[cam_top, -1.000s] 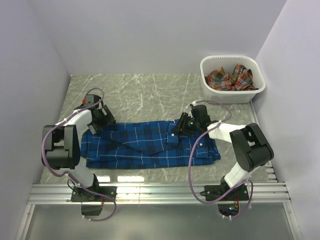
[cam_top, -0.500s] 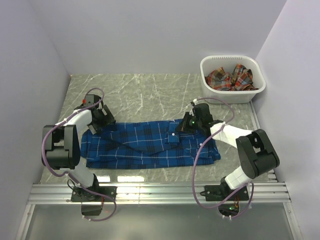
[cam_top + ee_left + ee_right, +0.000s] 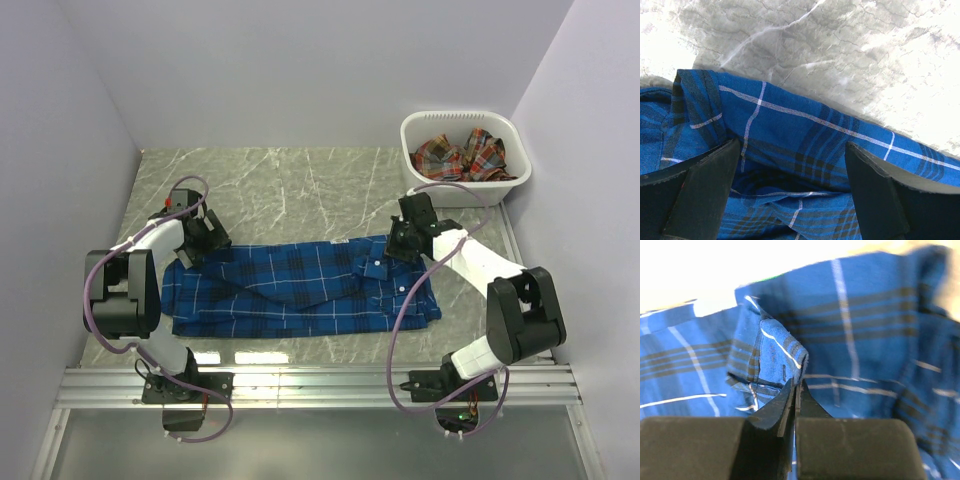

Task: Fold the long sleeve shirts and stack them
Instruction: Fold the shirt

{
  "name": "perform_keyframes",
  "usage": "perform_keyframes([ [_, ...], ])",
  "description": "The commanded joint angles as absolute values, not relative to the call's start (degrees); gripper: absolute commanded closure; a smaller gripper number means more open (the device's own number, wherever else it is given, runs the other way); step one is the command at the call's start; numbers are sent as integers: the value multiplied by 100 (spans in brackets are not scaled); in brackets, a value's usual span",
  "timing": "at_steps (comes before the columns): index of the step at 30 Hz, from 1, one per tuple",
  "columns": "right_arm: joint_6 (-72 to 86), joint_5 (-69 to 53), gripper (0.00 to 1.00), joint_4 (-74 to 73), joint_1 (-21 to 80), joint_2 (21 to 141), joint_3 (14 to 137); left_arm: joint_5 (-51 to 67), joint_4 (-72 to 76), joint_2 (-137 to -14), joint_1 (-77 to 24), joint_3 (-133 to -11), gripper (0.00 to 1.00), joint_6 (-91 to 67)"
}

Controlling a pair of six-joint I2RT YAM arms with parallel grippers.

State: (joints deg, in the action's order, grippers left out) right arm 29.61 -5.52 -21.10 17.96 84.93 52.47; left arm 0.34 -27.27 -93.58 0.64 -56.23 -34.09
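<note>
Blue shirt spread on the near half of the table, right hand pinched on it.

I saw the blue plaid shirt (image 3: 290,285) lying flat and wide on the marbled grey table (image 3: 300,185). Its near hem ran close to the front edge, and open tabletop stretched beyond its far edge. The cloth was soft woven plaid with navy bands and thin white lines, rumpled at the right end. The red-orange shirt (image 3: 460,155) sat bunched in the white basket (image 3: 450,190) at the far right corner. My right gripper (image 3: 796,390) was closed tight on a small folded flap of the blue plaid shirt. My left gripper (image 3: 790,145) stood wide at its far left edge, with cloth between the fingers.
</note>
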Motion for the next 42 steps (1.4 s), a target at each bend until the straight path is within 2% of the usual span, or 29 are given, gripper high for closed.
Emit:
perform_keyframes([
  [1,2804,-62,100,-2846,1767,8578,5677,18,-2733,-9272,35,-5625,8,-3349],
  [14,2760,1317,100,-3753,1731,8859,6100,-139,-2804,-9281,35,-5651,7,-3296],
  [23,2681,1301,95,-3797,1740,9131,6249,-53,-2716,-9159,26,-5695,6,-3200],
  [26,2646,1248,87,-3850,1740,9167,6328,-70,-2646,-8870,35,-5722,4,-3164],
  [27,2654,1248,76,-3858,1749,9132,6337,-62,-2637,-8772,35,-5730,3,-3164],
  [30,2637,1257,52,-3841,1775,8790,6346,-53,-2645,-8289,-104,-5818,1,-3243],
  [32,2646,1152,47,-3771,1784,8439,6320,-122,-2689,-7938,-272,-5950,1,-3331],
  [36,2698,92,46,-2992,1872,7570,6039,-430,-2847,-7515,-676,-6056,4,-3524],
  [38,2847,-1182,46,-2464,2003,7314,5715,-335,-2830,-7366,-940,-5907,6,-3673],
  [42,3392,-2740,44,-612,2539,7223,5239,-44,-2523,-7251,-1169,-5362,14,-4069],
])
